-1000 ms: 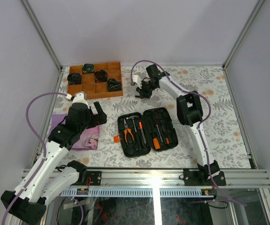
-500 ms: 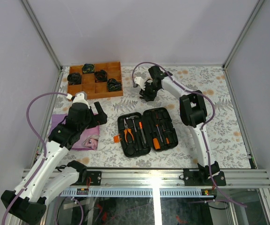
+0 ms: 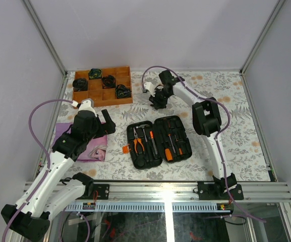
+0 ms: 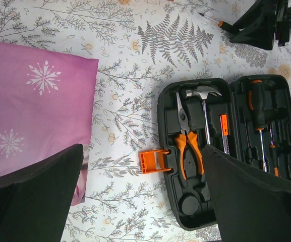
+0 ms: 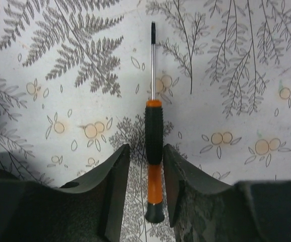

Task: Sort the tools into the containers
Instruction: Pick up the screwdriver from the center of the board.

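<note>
Close right gripper (image 5: 146, 154) squarely on the black-and-orange screwdriver (image 5: 154, 126), lying mid-frame between jaws slightly apart, not yet clamped. Lift level, then carry toward the open case (image 3: 144, 159) at top-view centre. Leave left gripper (image 4: 142, 151), spread wide and empty, aside.

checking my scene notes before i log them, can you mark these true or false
1. The tool case lies open with orange-handled pliers inside. True.
2. The left pincer holds the hammer. False: it is open and empty, and the hammer lies in the case.
3. A screwdriver lies on the tablecloth, straddled by the right pincer. True.
4. The wooden tray holds screwdrivers. False: its compartments hold dark rounded objects, not screwdrivers.
</note>
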Controlling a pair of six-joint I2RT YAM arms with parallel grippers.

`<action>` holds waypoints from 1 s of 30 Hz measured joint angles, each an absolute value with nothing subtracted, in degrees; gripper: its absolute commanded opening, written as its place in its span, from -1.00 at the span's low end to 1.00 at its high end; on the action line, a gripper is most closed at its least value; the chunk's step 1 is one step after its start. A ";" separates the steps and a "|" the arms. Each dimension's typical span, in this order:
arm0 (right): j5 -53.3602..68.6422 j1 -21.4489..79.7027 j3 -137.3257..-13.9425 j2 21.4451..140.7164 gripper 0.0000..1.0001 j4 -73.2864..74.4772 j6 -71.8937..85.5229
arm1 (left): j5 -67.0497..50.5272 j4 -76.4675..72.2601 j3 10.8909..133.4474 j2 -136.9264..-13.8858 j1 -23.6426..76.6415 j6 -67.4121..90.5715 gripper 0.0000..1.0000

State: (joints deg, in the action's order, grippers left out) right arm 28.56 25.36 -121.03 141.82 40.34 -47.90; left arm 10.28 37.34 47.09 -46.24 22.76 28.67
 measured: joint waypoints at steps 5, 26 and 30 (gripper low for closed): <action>27.62 26.68 -123.28 143.15 -0.64 40.21 -46.46 | 10.28 37.34 47.09 -46.24 22.76 28.67 1.00; 14.44 28.05 -110.83 126.54 -1.00 24.40 -28.14 | 10.28 37.28 47.07 -42.74 22.76 28.47 1.00; 12.08 28.05 -99.22 111.66 -1.00 14.57 -19.05 | 9.34 37.23 47.09 -41.50 22.76 28.27 0.99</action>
State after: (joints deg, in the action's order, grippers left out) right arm 12.08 28.05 -99.22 111.66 14.57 -19.05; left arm 9.34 37.23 47.09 -41.50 22.76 28.27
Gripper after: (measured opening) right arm 0.175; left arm 0.997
